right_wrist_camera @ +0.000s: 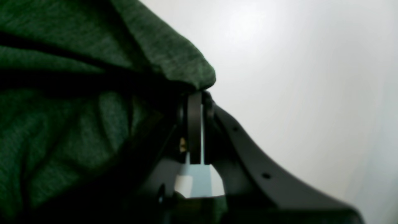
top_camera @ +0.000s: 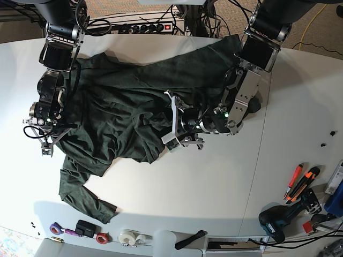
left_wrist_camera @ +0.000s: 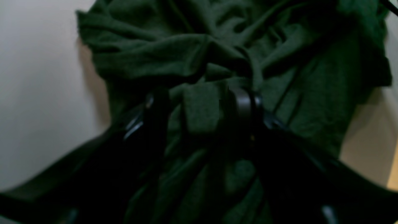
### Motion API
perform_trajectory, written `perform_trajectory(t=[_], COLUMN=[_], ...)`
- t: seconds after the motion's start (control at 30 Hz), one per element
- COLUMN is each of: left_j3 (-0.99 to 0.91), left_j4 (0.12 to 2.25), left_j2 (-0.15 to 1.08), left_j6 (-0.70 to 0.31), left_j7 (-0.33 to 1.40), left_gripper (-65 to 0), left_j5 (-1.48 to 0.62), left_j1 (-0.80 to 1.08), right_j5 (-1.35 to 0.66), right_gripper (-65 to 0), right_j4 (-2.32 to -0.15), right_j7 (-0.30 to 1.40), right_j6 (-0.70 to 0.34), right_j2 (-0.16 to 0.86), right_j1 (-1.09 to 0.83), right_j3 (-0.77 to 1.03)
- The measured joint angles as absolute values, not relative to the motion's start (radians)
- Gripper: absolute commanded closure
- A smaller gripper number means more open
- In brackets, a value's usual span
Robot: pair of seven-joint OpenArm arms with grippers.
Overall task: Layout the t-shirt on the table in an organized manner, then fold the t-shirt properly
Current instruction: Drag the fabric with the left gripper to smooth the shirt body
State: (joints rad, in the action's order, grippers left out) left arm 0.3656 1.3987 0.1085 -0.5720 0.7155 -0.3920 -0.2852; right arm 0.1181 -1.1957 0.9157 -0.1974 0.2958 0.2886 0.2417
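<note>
Blurring left pincer [left_wrist_camera: 199, 105] fingertips amid dark t-shirt [left_wrist_camera: 217, 46] folds.

Black arms, silver brackets, looped cables, one green light.

Dark green heathered shirt [top_camera: 128, 112] on plain white desk [top_camera: 214, 182]; black hands w/ silver brackets; orange-black cutters [top_camera: 300, 182] at desk edge.
</note>
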Motion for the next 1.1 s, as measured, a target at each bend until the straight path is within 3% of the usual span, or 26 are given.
perform_trajectory(t=[0.3, 0.53, 1.1], left_j3=[0.366, 0.366, 0.366], left_j4=[1.325, 1.325, 1.325], left_j2=[0.109, 0.108, 0.108], left_j6=[-0.558, -0.63, -0.623], left_j7=[0.714, 0.723, 0.749], left_gripper=[-30.5, -30.5, -30.5], left_j5=[-0.418, -0.477, -0.489], left_j1=[-0.283, -0.286, -0.271], right_j5=[0.118, 0.118, 0.118], right_gripper=[0.0, 0.0, 0.0], right_j4=[-1.196, -1.196, -1.196], right_j7=[0.915, 0.915, 0.915], right_j6=[-0.197, -0.197, -0.197], right_j2=[0.296, 0.296, 0.296], right_j1=[0.289, 0.289, 0.289], right_j3=[0.242, 0.242, 0.242])
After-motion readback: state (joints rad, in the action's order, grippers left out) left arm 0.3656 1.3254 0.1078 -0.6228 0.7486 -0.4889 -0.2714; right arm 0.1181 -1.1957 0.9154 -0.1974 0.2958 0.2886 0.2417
